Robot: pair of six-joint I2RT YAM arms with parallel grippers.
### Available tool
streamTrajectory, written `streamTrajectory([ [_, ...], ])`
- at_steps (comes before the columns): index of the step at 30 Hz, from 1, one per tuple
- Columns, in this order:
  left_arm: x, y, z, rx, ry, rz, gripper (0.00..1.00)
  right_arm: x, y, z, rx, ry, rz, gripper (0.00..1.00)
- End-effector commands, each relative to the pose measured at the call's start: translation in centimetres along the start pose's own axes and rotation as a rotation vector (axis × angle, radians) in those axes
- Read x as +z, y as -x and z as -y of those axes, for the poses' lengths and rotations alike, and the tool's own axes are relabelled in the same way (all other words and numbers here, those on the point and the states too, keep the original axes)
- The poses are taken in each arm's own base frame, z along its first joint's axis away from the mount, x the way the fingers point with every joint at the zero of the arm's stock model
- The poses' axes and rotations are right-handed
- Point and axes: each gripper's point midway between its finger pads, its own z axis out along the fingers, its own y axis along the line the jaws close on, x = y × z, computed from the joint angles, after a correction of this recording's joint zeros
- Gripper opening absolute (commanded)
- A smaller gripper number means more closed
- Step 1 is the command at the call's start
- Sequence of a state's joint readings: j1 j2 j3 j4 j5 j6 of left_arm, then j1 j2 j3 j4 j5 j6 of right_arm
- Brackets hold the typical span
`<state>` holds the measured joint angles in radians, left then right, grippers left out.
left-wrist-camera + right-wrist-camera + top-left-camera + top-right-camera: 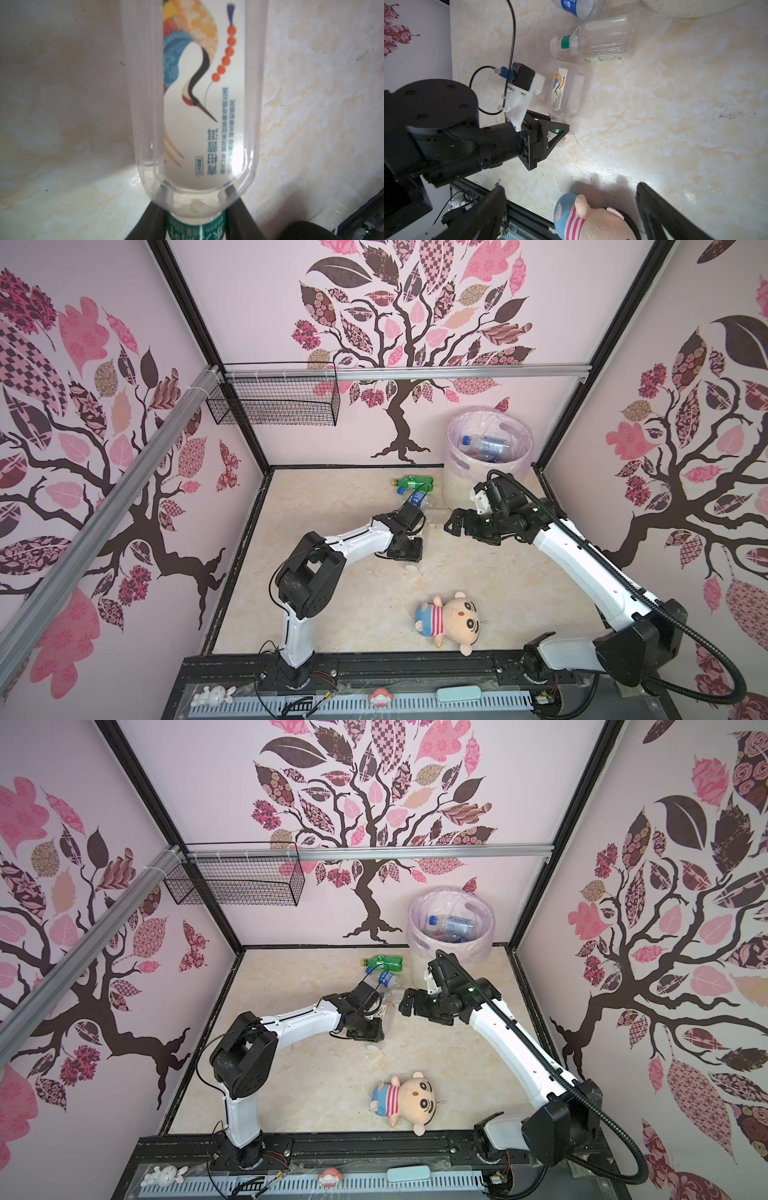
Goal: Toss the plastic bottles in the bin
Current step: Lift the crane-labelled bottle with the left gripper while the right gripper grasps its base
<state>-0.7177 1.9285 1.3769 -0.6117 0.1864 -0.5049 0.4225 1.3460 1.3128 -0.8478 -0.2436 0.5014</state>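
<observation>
The left gripper (559, 131) is closed tight on the neck of a clear bottle (566, 93) with a crane on its label. This bottle lies low near the middle of the table (675, 124), and I cannot tell if it is off the surface. The step in hand is the pick-up, I think. The right gripper (452, 523) hangs just beside it, jaws wide apart, holding nothing. The bin (457, 485) stands in the back right corner. The next move calls for passing the bottle to the right gripper. A green bottle (415, 482) waits near the back edge.
</observation>
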Motion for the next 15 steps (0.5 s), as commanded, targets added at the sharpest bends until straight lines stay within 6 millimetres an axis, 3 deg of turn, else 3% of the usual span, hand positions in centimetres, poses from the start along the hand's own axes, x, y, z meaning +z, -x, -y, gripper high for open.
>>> streamTrajectory([
  [1, -3.1, 1.6, 1.6, 0.011, -0.063, 0.075, 0.27, -0.9, 0.3, -0.8, 0.001, 0.02, 0.017, 1.0],
  [15, -10.7, 3.5, 5.3, -0.031, -0.22, 0.222, 0.28, -0.7, 3.7, -3.3, 0.039, 0.113, 0.054, 1.0],
])
